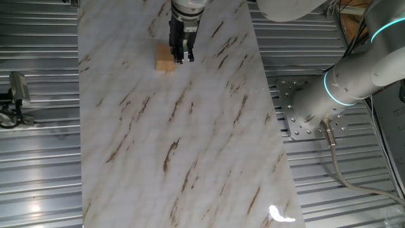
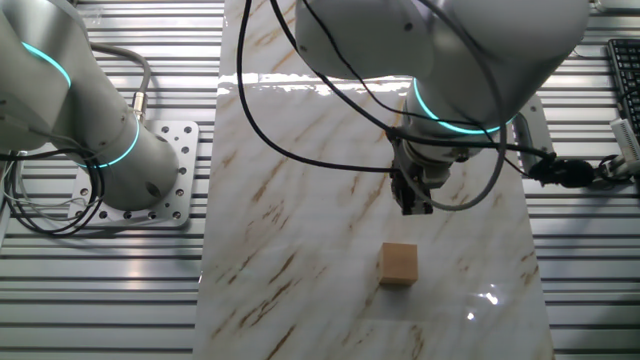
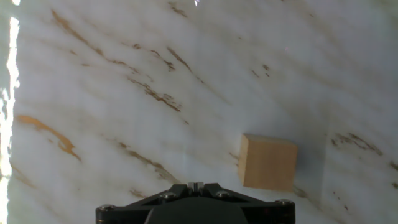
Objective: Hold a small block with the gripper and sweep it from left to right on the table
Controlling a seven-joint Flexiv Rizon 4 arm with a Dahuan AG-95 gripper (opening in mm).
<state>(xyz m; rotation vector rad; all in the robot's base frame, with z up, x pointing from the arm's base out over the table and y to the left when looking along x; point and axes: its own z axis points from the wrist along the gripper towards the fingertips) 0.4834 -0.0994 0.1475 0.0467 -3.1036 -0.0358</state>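
Note:
The small block [image 1: 164, 59] is a light tan wooden cube lying on the white marble table [image 1: 190, 145] near its far end. My gripper [image 1: 183, 58] hangs over the table just right of the block, its black fingers closed together and holding nothing. In the other fixed view the gripper [image 2: 412, 205] is above and behind the block [image 2: 399, 264], clearly apart from it. In the hand view the block [image 3: 268, 162] lies ahead and to the right of the closed gripper [image 3: 196, 185] on the table [image 3: 124, 93].
My own grey arm [image 1: 354, 79] with a cyan ring stands on a bolted base plate [image 1: 304, 117] right of the table; it also shows in the other fixed view [image 2: 90, 130]. Corrugated metal flooring [image 1: 38, 164] surrounds the slab. A camera mount [image 1: 16, 95] stands at the left.

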